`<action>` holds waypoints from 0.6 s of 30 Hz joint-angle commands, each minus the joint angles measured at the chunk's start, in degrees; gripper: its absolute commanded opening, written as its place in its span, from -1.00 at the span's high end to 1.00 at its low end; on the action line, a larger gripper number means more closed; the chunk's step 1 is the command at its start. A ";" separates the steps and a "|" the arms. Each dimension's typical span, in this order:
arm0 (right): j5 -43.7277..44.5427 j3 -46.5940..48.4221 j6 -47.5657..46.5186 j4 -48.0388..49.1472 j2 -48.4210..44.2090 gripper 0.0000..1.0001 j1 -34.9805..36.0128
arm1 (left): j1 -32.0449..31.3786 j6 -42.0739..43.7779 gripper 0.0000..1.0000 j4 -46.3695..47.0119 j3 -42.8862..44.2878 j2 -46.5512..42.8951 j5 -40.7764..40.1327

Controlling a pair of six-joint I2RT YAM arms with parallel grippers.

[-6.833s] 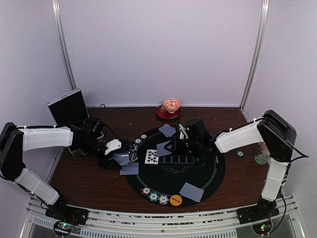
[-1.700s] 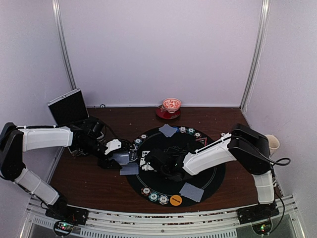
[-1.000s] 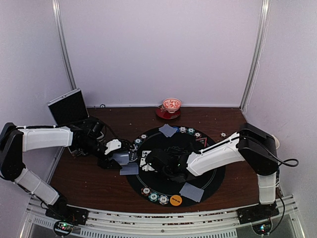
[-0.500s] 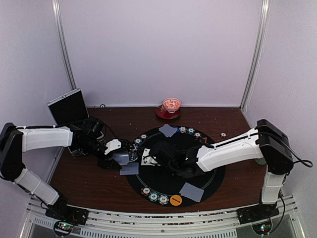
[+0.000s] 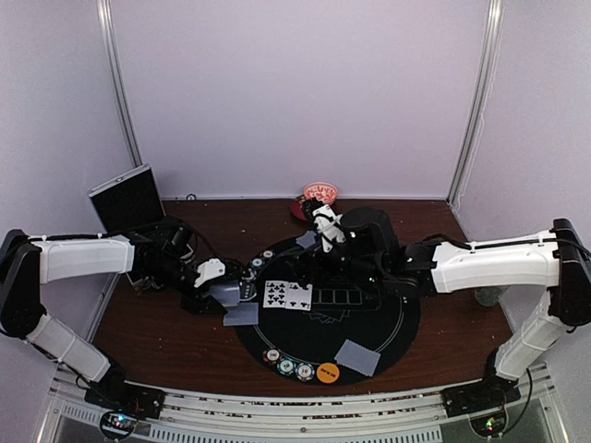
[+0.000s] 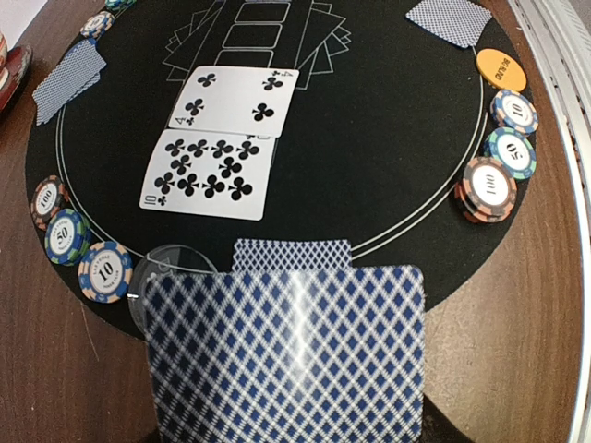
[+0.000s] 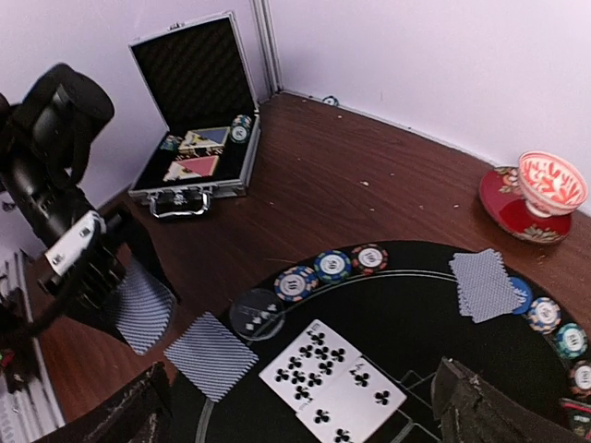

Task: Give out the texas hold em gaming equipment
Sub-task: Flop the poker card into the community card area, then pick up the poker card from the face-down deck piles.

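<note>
My left gripper (image 5: 223,293) hovers at the black mat's left edge, shut on a deck of blue-backed cards (image 6: 286,360) that hides its fingers. Two face-up cards, the ten of clubs (image 6: 212,175) and the four of clubs (image 6: 238,97), lie side by side on the mat's left half. My right gripper (image 7: 305,411) hangs above them, wide open and holding nothing. Face-down cards lie at the mat's left edge (image 5: 242,314), far edge (image 5: 312,242) and near right (image 5: 357,356). Striped chips (image 5: 286,365) and an orange disc (image 5: 327,373) line the near rim. More chips (image 7: 331,266) sit at the left rim.
An open metal case (image 5: 129,198) stands at the back left of the wooden table (image 5: 166,346). The red-and-white bowl (image 7: 551,180) on its saucer sits behind the mat (image 6: 388,138). A clear disc (image 7: 257,314) lies by the left chips.
My right arm has pulled back from the mat's left side towards the centre and risen, its jaws widening. The four of clubs now lies uncovered beside the ten. The left arm has not moved.
</note>
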 commanded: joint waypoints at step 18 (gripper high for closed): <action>-27.23 12.33 36.88 16.41 27.19 -0.84 -0.83 | 0.23 0.72 -0.16 0.19 -0.11 -1.55 1.81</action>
